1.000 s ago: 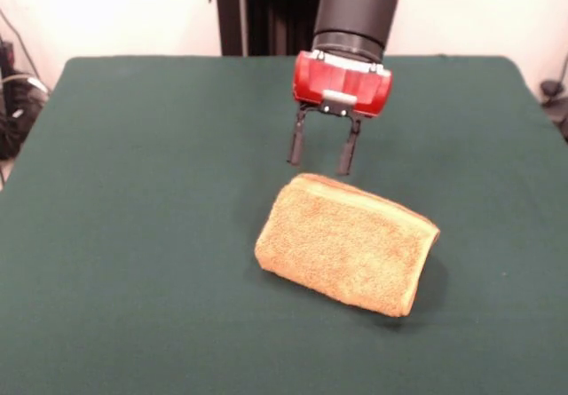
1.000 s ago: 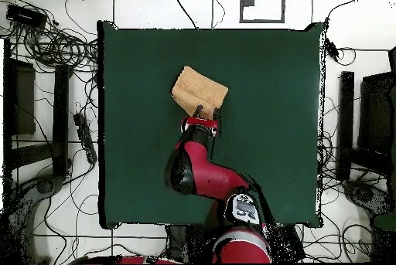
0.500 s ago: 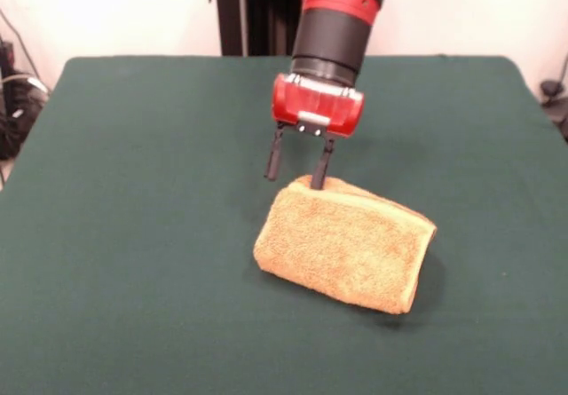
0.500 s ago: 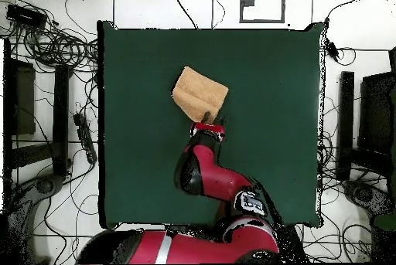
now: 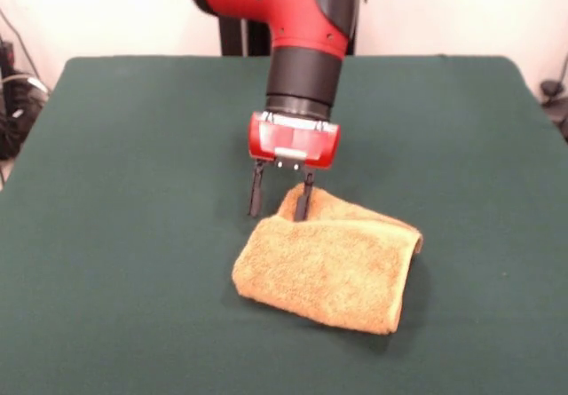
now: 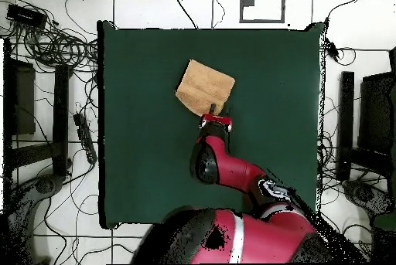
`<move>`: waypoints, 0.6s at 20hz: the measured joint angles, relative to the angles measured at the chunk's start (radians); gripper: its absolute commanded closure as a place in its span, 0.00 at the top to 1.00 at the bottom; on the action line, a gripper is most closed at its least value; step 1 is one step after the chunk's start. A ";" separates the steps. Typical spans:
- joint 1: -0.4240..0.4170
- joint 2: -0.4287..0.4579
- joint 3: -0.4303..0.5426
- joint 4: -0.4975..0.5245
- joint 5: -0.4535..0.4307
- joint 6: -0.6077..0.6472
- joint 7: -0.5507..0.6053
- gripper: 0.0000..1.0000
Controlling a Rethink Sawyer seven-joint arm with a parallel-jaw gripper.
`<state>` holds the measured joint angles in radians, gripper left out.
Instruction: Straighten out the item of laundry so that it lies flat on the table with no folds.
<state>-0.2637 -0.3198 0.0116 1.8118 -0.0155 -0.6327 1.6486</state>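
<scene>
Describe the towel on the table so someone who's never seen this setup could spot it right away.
Start with the big dark green table that fills the front view. Near its middle, just below the red arm's hand, lies the towel, folded over on itself with one finger at its raised far corner. It is the only orange-tan, fuzzy thing on the plain cloth.

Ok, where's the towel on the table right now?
In the front view the towel lies folded just right of the table's middle, with the open gripper at its far left corner.
</scene>
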 measured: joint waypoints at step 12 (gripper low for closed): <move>-0.141 0.005 0.173 -0.022 -0.113 0.029 0.000 1.00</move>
<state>-0.4044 -0.3147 0.1849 1.7895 -0.1281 -0.6033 1.6486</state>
